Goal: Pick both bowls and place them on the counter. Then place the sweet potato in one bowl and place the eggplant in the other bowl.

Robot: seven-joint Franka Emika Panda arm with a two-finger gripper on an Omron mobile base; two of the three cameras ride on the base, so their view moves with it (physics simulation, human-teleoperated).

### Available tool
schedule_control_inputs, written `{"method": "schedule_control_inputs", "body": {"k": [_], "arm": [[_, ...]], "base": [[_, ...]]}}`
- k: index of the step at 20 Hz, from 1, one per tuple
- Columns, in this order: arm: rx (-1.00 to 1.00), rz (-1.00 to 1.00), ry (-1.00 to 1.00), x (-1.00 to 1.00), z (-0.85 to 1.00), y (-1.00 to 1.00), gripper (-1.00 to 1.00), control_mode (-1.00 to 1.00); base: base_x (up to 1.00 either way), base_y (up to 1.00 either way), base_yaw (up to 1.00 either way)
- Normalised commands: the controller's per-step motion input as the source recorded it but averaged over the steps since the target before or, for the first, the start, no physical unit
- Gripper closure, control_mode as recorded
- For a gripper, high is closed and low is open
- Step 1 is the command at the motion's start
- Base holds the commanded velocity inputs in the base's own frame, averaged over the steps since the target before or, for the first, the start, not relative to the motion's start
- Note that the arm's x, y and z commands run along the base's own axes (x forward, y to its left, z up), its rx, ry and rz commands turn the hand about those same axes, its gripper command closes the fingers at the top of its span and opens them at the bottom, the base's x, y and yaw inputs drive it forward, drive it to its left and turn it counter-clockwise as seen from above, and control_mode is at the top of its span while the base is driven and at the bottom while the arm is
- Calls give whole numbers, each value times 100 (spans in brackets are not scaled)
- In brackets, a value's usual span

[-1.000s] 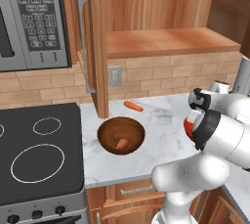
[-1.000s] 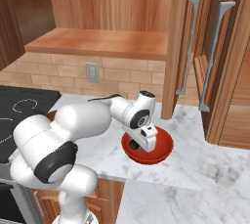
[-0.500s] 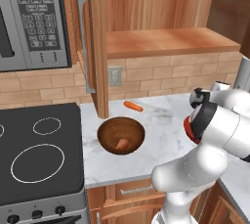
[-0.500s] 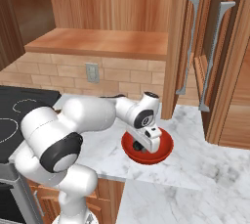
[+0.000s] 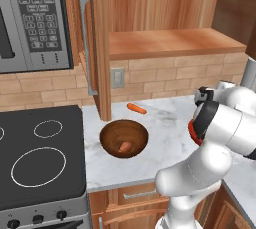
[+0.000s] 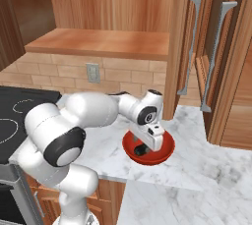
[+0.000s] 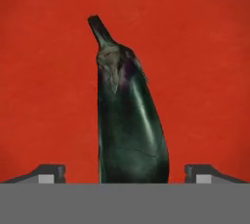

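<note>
The gripper (image 7: 125, 175) sits low inside the red bowl (image 6: 164, 153), jaws spread wide w/ the eggplant (image 7: 131, 130) lying between them, clear gap on both sides, so nothing is gripped. Eggplant rests on the bowl floor, stem end pointing away from the jaws, fat end nearest them.

Risks from here, as a judgement:
- Lifting out at a slant could drag a fingertip (image 7: 49, 173) along the eggplant and roll it up the bowl wall, or nudge the bowl itself across the counter (image 6: 206, 170). Cause: jaws low, straddling the veg closely, on a smooth glossy bowl.
- The wrist in the right base view hangs just over the far rim of the bowl; a sideways pull-away could clip that rim and tip or slide it toward the counter edge.
- Any reclosing now would re-grab the eggplant and lift it out again.

Looks: eggplant is glossy dark purple-black, oblong, w/ a dull grey-brown cap and short stalk; likely slick and prone to roll. Red bowl is bright, wide, round. The 2nd bowl, the brown wood-look bowl (image 5: 124, 138), stands well apart from the jaws on the same counter, w/ the stubby orange sweet potato (image 5: 125, 146) inside. A slim carrot (image 5: 136, 108) lies beyond it near the wall.

Judged from this, both veg sit in their bowls; only a clean retreat is left.
</note>
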Motion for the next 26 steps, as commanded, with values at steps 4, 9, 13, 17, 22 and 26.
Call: {"method": "schedule_control_inputs", "body": {"k": [4,9,13,17,22,26], "arm": [[0,0,-1,-50,54,3,-100,-100],[-1,0,0,-72,48,24,-100,-100],[-5,0,0,-64,46,51,-100,-100],[-7,0,0,-56,43,62,-100,-100],[-7,1,0,-43,32,70,-100,-100],[-2,2,-5,-37,15,62,-100,-100]], "base": [[0,0,0],[0,0,0],[0,0,0],[0,0,0],[0,0,0],[0,0,0]]}}
